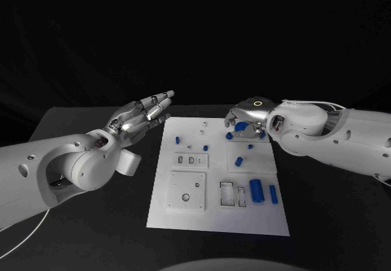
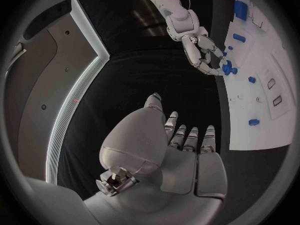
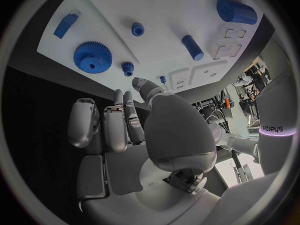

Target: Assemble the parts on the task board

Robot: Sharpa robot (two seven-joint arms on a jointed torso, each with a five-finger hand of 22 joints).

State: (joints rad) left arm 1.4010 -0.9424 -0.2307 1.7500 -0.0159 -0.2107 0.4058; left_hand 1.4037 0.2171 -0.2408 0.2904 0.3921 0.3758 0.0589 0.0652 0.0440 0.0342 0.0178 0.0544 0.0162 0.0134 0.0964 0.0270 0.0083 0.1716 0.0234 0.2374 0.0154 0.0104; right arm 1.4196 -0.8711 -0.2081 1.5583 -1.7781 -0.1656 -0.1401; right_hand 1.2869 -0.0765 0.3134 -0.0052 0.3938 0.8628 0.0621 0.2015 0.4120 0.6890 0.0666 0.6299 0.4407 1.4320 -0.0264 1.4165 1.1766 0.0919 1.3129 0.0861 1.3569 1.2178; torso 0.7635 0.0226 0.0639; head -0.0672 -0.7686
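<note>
Black tabletop carried the task board [image 1: 218, 220]; from the head view I saw my left hand [image 1: 140, 117] spread, holding nothing, just beside the board's far-left edge, and my right hand [image 1: 244, 119] curled over a large blue gear [image 1: 242, 129] at the far end. From the left wrist, the left fingers [image 2: 190, 137] lay straight. From the right wrist, the gear [image 3: 92, 57] lay beyond my loosely apart right fingers [image 3: 115, 127]; I couldn't tell whether they touched it.

One marking is legible: in the right wrist view, the word "sharpa" in dark letters on a pale surface [image 3: 275, 130] with a violet glowing edge, on the white arm at the circle's rim; it appears reversed. The task board [image 1: 213, 217] and its blue parts [image 1: 256, 191] carry no readable text, numbers or signs.
</note>
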